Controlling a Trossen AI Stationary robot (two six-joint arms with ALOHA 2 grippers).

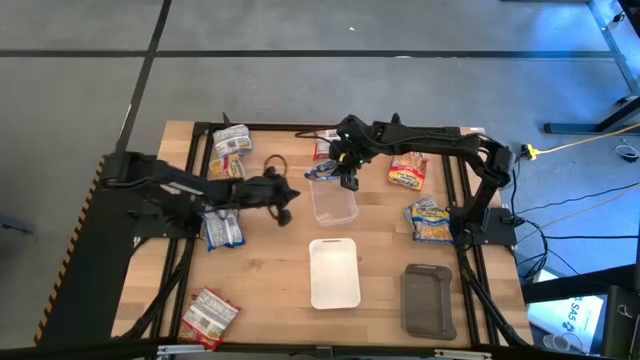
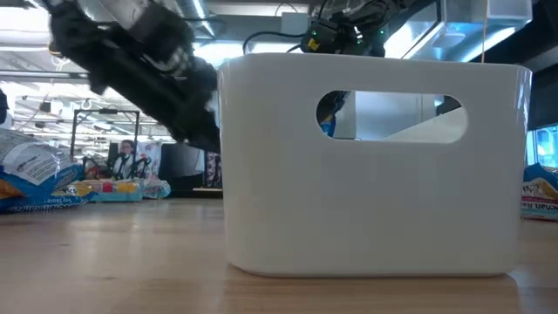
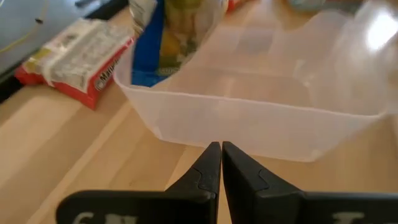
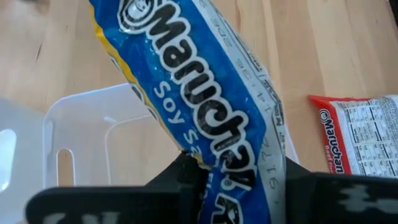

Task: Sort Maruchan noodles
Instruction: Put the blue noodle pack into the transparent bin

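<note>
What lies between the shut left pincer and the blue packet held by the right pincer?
The near wall of the clear bin. In the left wrist view it stands between the left pincer and the blue packet; bare wood precedes it.

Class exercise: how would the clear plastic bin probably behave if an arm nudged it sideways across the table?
The clear bin looks thin-walled and nearly empty, so probably light; it would likely slide on the smooth wooden table. Its thin walls may flex.
</note>
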